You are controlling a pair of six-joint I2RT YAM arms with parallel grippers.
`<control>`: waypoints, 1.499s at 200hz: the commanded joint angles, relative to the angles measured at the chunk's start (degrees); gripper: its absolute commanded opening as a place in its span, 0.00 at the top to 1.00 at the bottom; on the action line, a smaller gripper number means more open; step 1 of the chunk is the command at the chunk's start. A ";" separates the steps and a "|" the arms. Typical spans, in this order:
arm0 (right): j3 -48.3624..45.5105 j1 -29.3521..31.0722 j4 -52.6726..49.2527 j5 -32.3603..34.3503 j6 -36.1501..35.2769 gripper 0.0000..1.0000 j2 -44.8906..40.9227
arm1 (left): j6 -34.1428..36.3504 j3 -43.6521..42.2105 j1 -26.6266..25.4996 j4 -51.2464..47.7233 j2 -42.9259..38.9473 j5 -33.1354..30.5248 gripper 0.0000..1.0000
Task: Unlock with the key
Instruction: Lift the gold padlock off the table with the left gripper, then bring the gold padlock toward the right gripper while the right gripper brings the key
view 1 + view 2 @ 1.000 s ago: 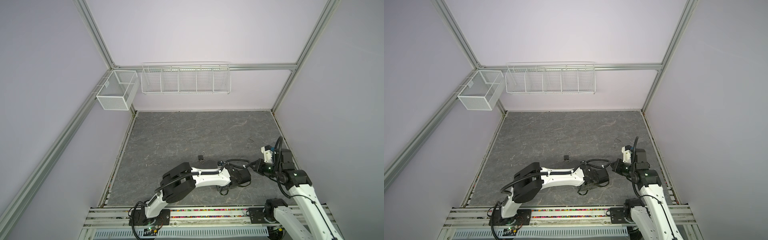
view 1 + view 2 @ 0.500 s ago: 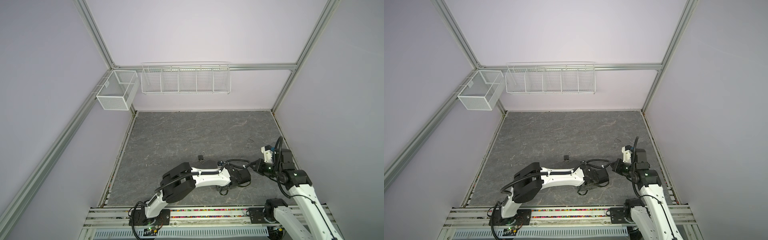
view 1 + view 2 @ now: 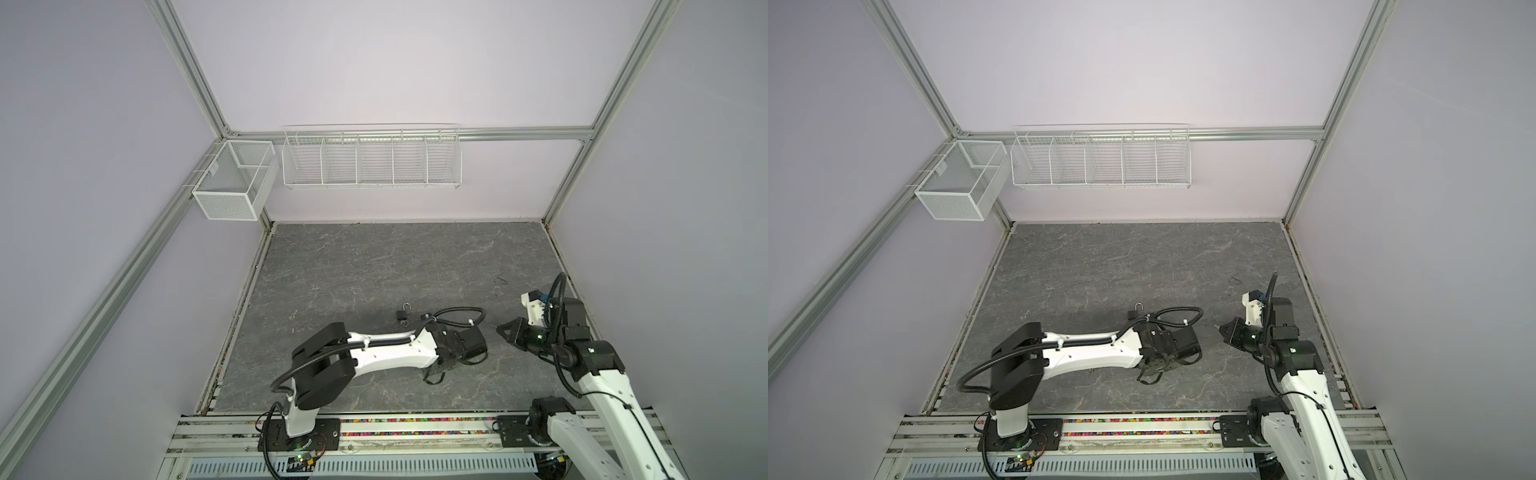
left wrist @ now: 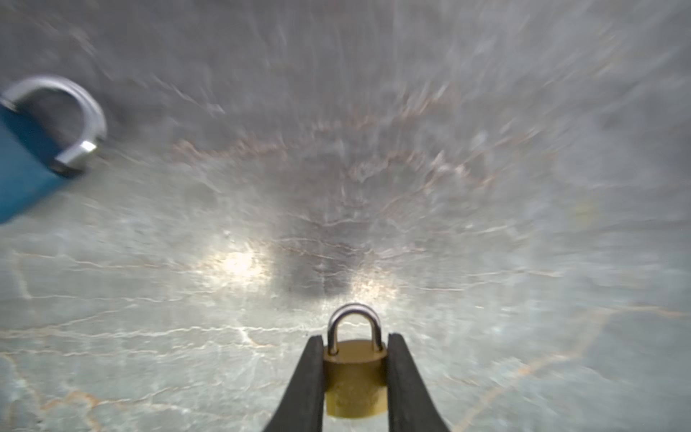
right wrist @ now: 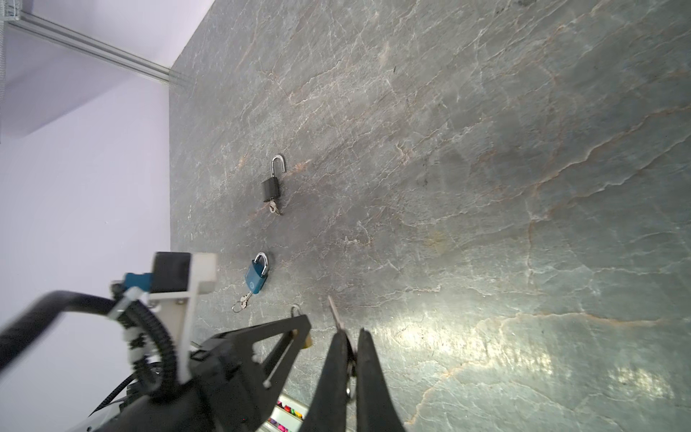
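right wrist view has the whole layout. the big grey stone table [image 5: 486, 187] comes first, with both arms down low near its front edge. two spare locks lie further out, a blue padlock [image 5: 256, 276] and a black padlock [image 5: 270, 187], each with its own key in it. left gripper [image 4: 355, 346] has its fingers pressed on both flanks of the small brass padlock [image 4: 354, 377], shackle closed and pointing away from the wrist. right gripper [image 5: 351, 334] is pinched tight on the key [image 5: 335, 312], with the blade poking past the tips but still well short of that lock and higher up. my worry is that the keyhole end looks buried back between the left fingers, so the blade could skate off the brass or twist in that thin pinch. a hard push could also shove the lock out.
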 commanded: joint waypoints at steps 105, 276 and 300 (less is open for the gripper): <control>0.67 28.91 17.40 17.85 7.43 0.93 -3.08 | -10.92 -24.30 7.33 32.08 -31.58 -11.45 0.90; 5.36 56.23 29.60 47.64 1.41 0.93 7.17 | -15.29 -21.76 7.70 39.05 -30.31 -8.76 0.95; 3.99 57.01 31.52 48.83 0.66 0.93 7.10 | -16.62 -21.85 7.69 38.87 -30.37 -8.46 0.95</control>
